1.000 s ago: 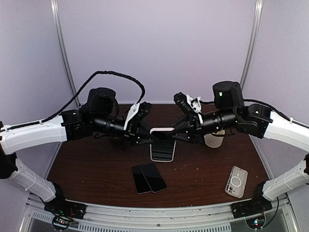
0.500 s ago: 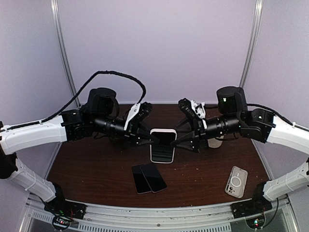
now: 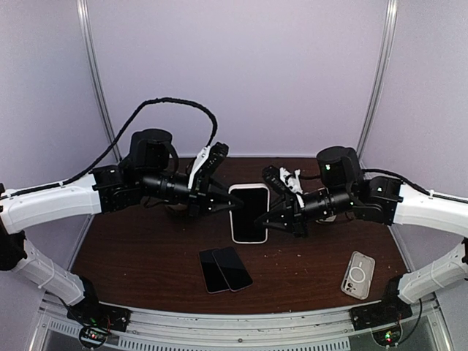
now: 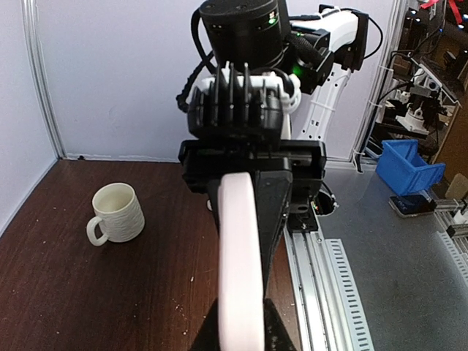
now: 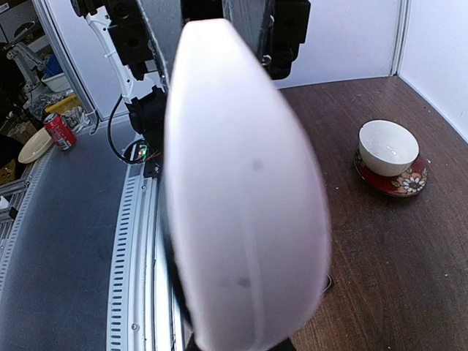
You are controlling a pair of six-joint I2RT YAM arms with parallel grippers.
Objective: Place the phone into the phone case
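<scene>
A dark wooden table (image 3: pixel 146 256) is enclosed by pale lilac walls (image 3: pixel 241 73). Both arms are stretched inward above it. The white-edged phone (image 3: pixel 249 213) is held aloft between them, pinched at one edge by the left gripper (image 3: pixel 225 203) and at the opposite edge by the right gripper (image 3: pixel 274 219)

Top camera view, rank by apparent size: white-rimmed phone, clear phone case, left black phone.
Largest: white-rimmed phone, though held nearer the camera.
Then: clear phone case.
Smallest: left black phone, only slightly.
</scene>
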